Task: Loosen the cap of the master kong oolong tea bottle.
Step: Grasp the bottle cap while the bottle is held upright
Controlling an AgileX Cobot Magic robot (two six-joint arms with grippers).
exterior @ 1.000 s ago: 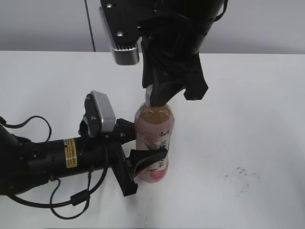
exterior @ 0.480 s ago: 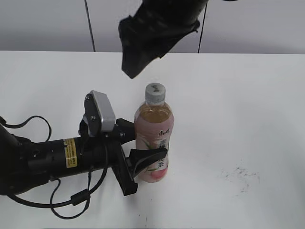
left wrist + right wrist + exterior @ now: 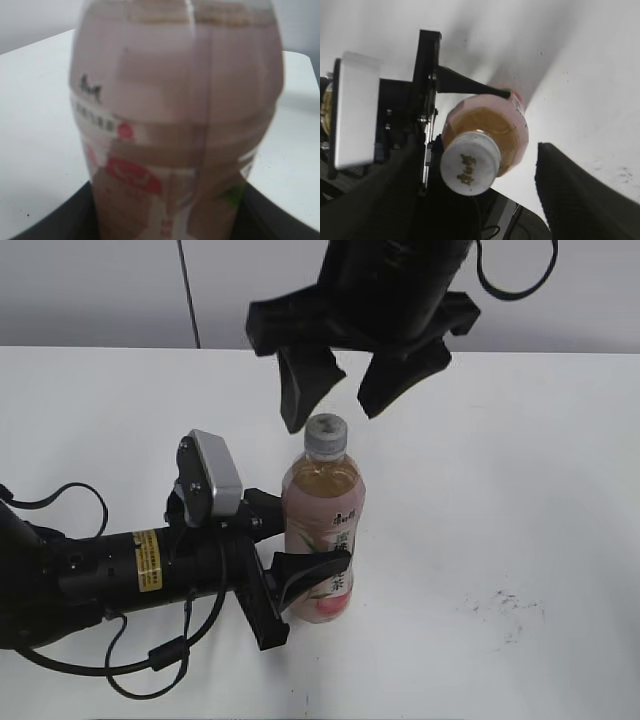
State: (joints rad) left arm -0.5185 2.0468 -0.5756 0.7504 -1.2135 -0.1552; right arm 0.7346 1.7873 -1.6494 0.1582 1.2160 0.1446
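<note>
The master kong oolong tea bottle (image 3: 323, 530) stands upright on the white table, pale amber tea inside, pink label. Its white-grey cap (image 3: 326, 436) sits on the neck, bare. My left gripper (image 3: 290, 585) is shut on the bottle's lower body; the left wrist view shows the bottle (image 3: 175, 125) filling the frame between the dark fingers. My right gripper (image 3: 335, 392) is open and hangs just above the cap, one finger to each side, not touching. From the right wrist view I look down on the cap (image 3: 469, 162) and the bottle shoulder (image 3: 512, 127), between my spread fingers.
The white table (image 3: 520, 490) runs out to the right and back. A faint dark smudge (image 3: 505, 608) marks its surface at the front right. A grey wall (image 3: 90, 290) stands behind. The left arm's body and cables (image 3: 100, 575) lie at the front left.
My right gripper was closed round the cap two seconds ago. It let go, lifted away and turned, and now hangs open above the cap. The left gripper and bottle have not moved.
</note>
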